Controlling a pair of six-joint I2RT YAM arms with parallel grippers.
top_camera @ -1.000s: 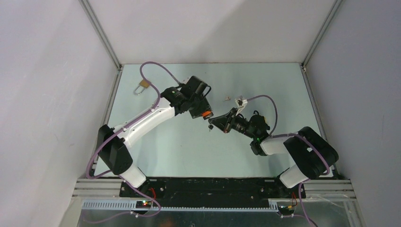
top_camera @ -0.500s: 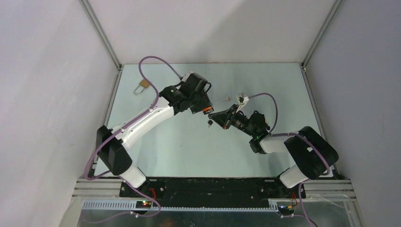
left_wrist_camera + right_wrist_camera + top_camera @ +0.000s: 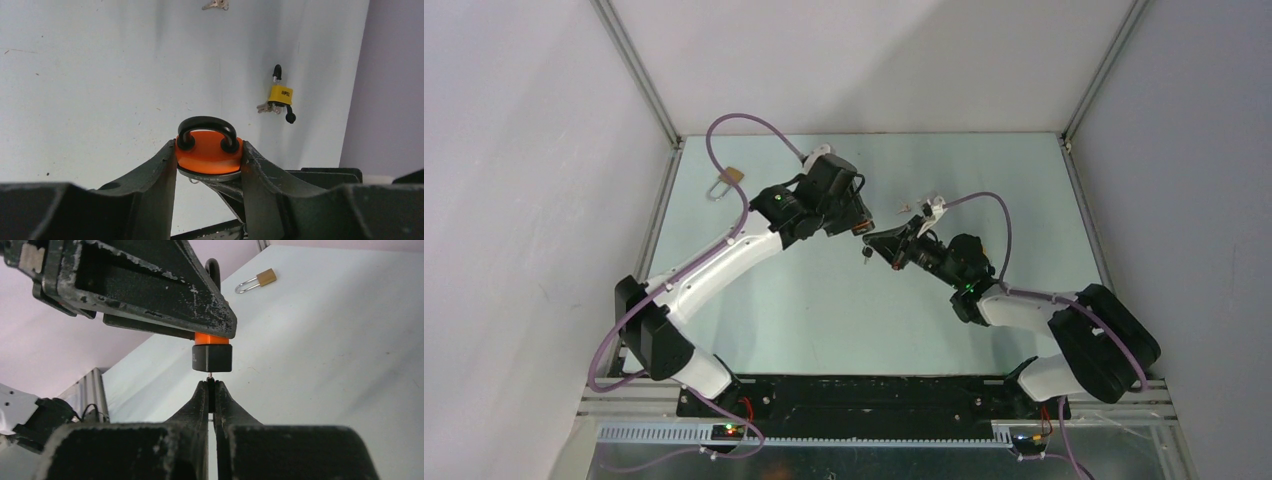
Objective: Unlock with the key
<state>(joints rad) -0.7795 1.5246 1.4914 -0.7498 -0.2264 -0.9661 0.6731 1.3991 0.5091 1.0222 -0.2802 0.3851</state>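
My left gripper (image 3: 856,222) (image 3: 208,152) is shut on an orange padlock (image 3: 209,155) with a black shackle, held above the table. In the right wrist view the padlock (image 3: 212,357) shows an orange top and a black base. My right gripper (image 3: 876,243) (image 3: 211,385) is shut on a thin key (image 3: 210,376), whose tip meets the underside of the padlock. A small dark key (image 3: 866,256) hangs below the two grippers.
A brass padlock (image 3: 727,180) (image 3: 257,280) lies at the far left of the table. Loose keys (image 3: 904,208) (image 3: 216,5) lie mid-table. A yellow padlock (image 3: 281,95) with keys lies on the table in the left wrist view. Walls enclose three sides.
Both grippers have moved together a little toward the far side, staying joined at the padlock. The left arm has stretched further out.
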